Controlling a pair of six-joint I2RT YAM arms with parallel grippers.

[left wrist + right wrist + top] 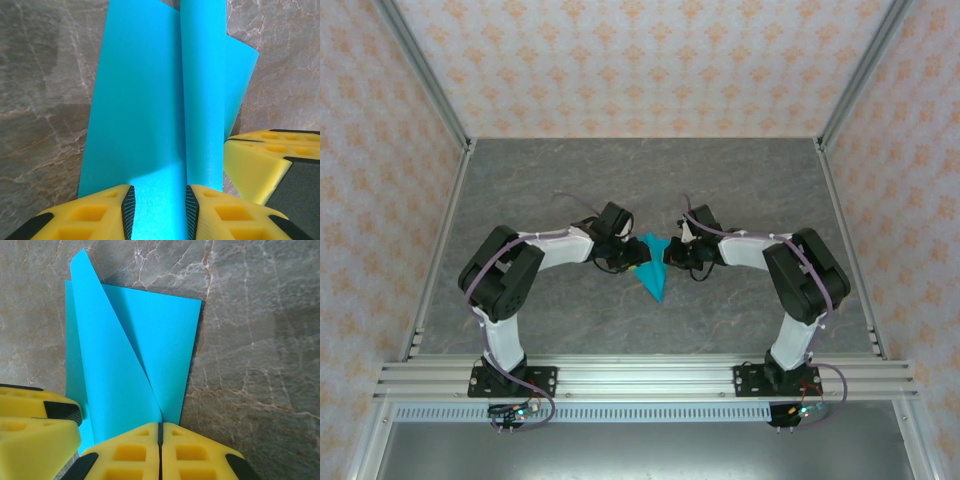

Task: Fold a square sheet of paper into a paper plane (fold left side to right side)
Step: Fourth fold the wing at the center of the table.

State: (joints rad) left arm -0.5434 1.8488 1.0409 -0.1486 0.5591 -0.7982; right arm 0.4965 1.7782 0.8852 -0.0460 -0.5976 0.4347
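Overhead, a grey marbled tabletop (540, 190) with two robot arms bent inward to meet at its middle. At left, the left end effector (632, 262) (160, 200) has its yellow fingers (100, 210) partly apart, and a strip of cyan paper runs between them. Whether they nip it I cannot tell.

Between the arms lies the paper plane (653, 275) (140, 100) (150, 330), half-made. Its point faces the arm bases, and one long flap stands up off the flat layers.

At right, the right end effector (670, 258) (160, 432) is closed tight, seemingly pinching the foot of that raised flap.

To fold well, the right should likely anchor with its pinch while the left carries the flap across gently. Edges should be matched before pressing, since thin paper skews or tears easily.
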